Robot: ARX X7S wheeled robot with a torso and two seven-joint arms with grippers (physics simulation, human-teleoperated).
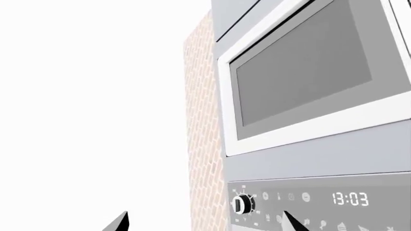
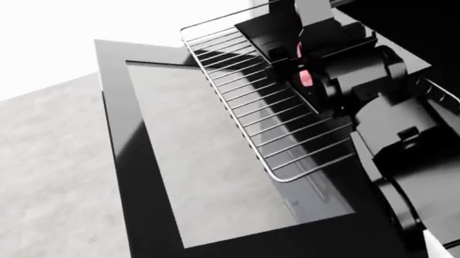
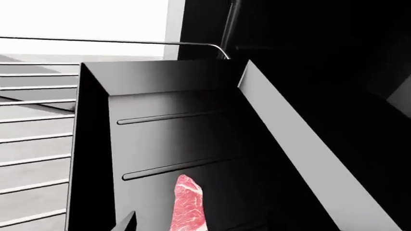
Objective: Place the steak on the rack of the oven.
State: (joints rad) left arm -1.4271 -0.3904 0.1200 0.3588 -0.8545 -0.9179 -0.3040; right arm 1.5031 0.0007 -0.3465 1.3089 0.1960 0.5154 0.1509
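Note:
The steak [image 3: 188, 204], pink-red with white marbling, shows over the flat black tray [image 3: 173, 139], between the jaws of my right gripper [image 3: 205, 226]. There is a clear gap between it and the one visible fingertip [image 3: 128, 220]; the other finger is lost against the black. In the head view the steak [image 2: 305, 78] is a pink sliver under the right gripper [image 2: 302, 69]. The silver wire rack [image 2: 276, 128] is pulled out over the black oven's dropped door [image 2: 221, 193]; its bars [image 3: 32, 144] lie beside the tray. My left gripper [image 1: 205, 224] is open and empty.
The black tray [image 2: 274, 28] sits at the rack's far end, by the dark oven cavity. The left gripper faces a second, upper appliance with a grey window [image 1: 301, 72], a knob [image 1: 243, 204] and a clock [image 1: 350, 198], next to a brick wall edge [image 1: 202, 134].

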